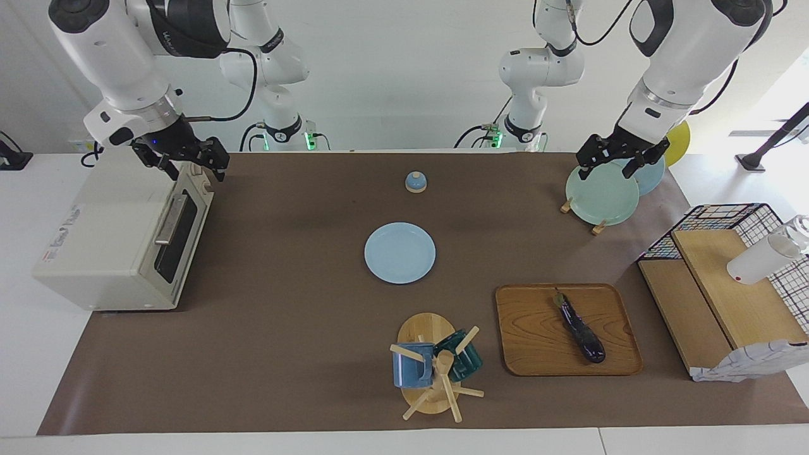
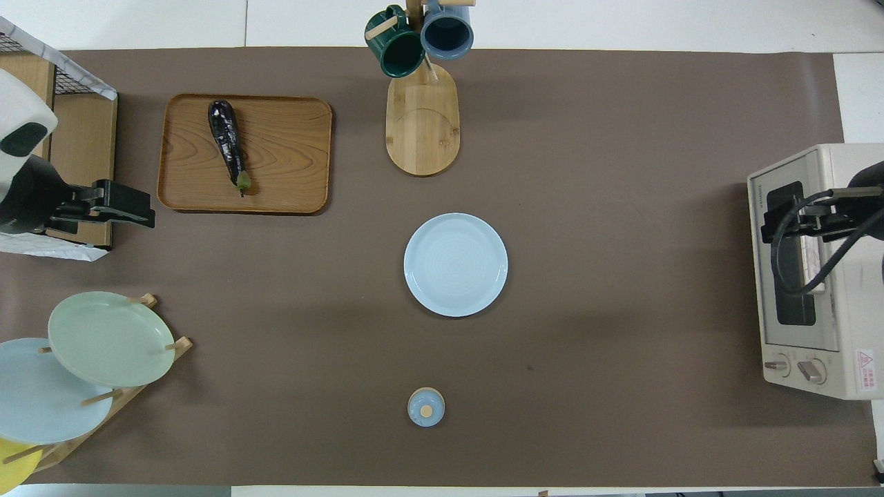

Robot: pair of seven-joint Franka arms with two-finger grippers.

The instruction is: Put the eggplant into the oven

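Note:
The eggplant (image 1: 581, 328) (image 2: 228, 143) lies slantwise on a wooden tray (image 1: 537, 354) (image 2: 290, 159), toward the left arm's end of the table, with nothing touching it. The cream oven (image 1: 107, 246) (image 2: 829, 276) stands at the right arm's end with its dark glass door closed. My right gripper (image 1: 193, 165) (image 2: 794, 224) hangs open over the oven's top front edge, above the door handle, and holds nothing. My left gripper (image 1: 610, 169) (image 2: 141, 207) is open and empty, raised over the spot between the plate rack and the wooden shelf, apart from the eggplant.
A light blue plate (image 1: 399, 253) lies mid-table, with a small blue knob-topped lid (image 1: 416, 182) nearer to the robots. A mug tree (image 1: 436, 366) stands beside the tray. A plate rack (image 1: 600, 193) and a wooden shelf with a wire basket (image 1: 720, 291) fill the left arm's end.

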